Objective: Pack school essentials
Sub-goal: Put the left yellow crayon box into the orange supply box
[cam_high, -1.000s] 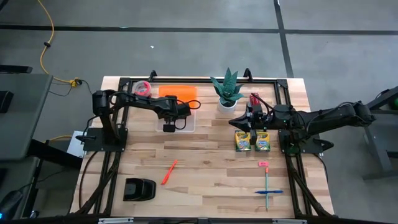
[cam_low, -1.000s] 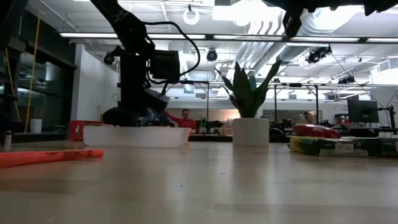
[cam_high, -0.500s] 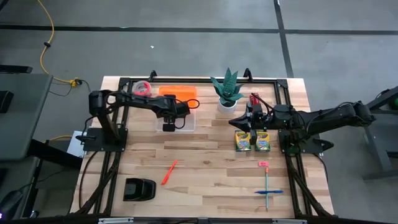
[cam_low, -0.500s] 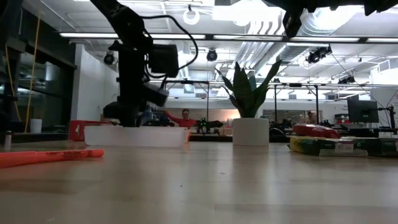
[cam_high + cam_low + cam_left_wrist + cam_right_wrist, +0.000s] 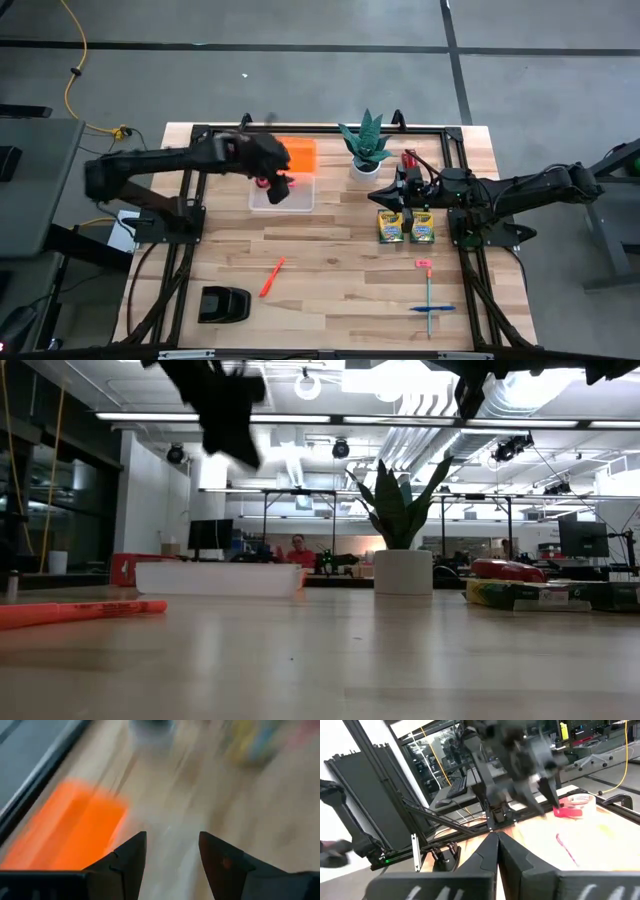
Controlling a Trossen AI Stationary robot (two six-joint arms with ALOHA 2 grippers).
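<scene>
My left gripper [image 5: 283, 181] hangs open and empty high above the clear tray [image 5: 285, 197], which sits next to an orange lid [image 5: 300, 152]. Beside the fingers, at the tray's left part, a small red thing [image 5: 262, 182] shows; what it is I cannot tell. An orange-red stick [image 5: 272, 277] lies on the table nearer the front. Two yellow-and-green crayon boxes [image 5: 405, 227] lie side by side at the right, with my shut right gripper [image 5: 392, 192] held level above them. A pink eraser [image 5: 423, 263], a teal pencil [image 5: 429, 295] and a blue pen [image 5: 433, 309] lie at the front right.
A potted plant [image 5: 367, 152] stands at the back middle, with a red object [image 5: 410, 158] to its right. A red tape roll [image 5: 571, 803] lies at the back left. A squat black object [image 5: 223, 304] sits at the front left. Black frame rails run along both sides.
My left gripper has risen steeply out of the clear tray, tipping up from pointing down to a slant. The tray and everything else on the table have stayed in place.
</scene>
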